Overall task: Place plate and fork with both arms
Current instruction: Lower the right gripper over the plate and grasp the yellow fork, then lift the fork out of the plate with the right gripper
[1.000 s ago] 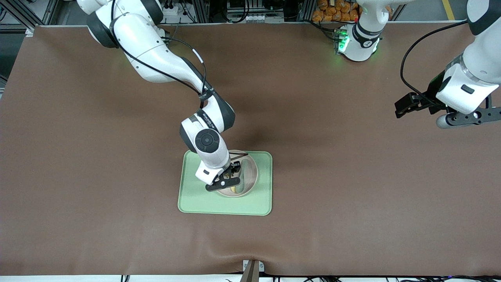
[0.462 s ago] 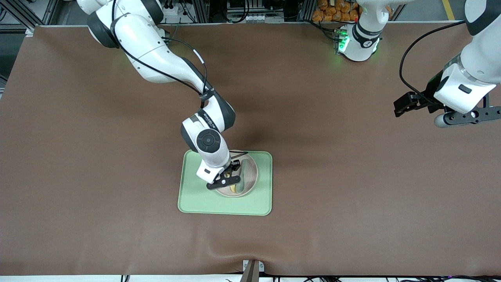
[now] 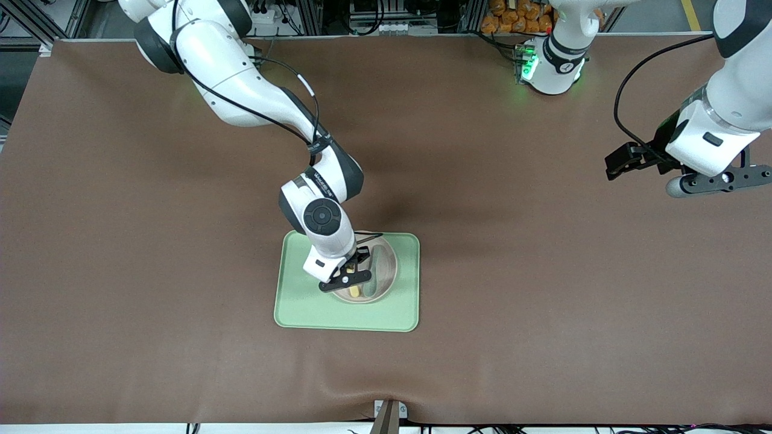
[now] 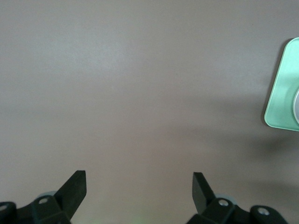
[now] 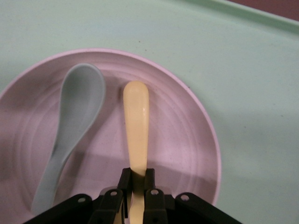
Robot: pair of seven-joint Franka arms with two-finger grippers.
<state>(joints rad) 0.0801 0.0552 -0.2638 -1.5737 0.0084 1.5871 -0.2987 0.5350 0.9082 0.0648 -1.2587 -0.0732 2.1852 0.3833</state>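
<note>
1. Your right arm (image 3: 253,102) reaches out toward the table's middle, wrist bent down, and the right gripper (image 5: 136,186) has its fingers clamped.
2. Your left arm (image 3: 721,114) waits raised, and the left gripper (image 4: 138,186) has its fingers spread wide.

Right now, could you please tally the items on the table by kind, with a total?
Tray: 1
Plate: 1, on the tray
Fork: 1, pale yellow, over the plate, gripped by the right gripper
Spoon: 1, grey-green, in the plate
Total: 4
The left gripper waits open over bare table.
</note>
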